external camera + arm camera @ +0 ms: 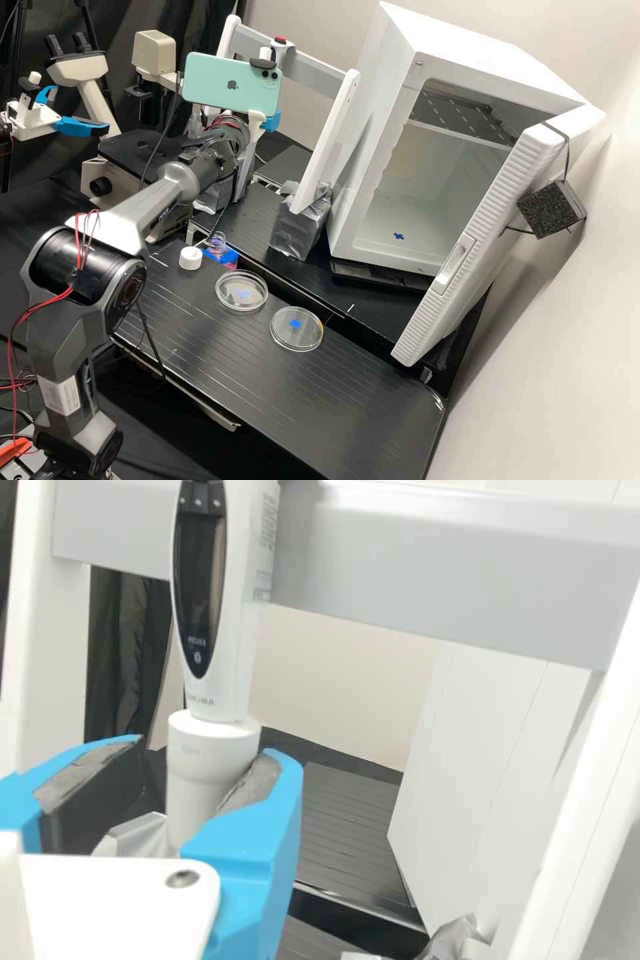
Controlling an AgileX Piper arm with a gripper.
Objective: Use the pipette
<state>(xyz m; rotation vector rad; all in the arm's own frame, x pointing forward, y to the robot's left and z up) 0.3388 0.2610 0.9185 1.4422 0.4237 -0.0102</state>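
Wrist view, tapered white pipette (240,605), oval black panel (198,600)

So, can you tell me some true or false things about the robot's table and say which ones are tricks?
1. The pipette is between two blue fingers. True.
2. The big white box is closed. False: its door is open.
3. Two clear round dishes are on the black bench. True.
4. The bottle has its lid on. False: the white lid is beside the bottle.
5. A phone is above the bench. True.
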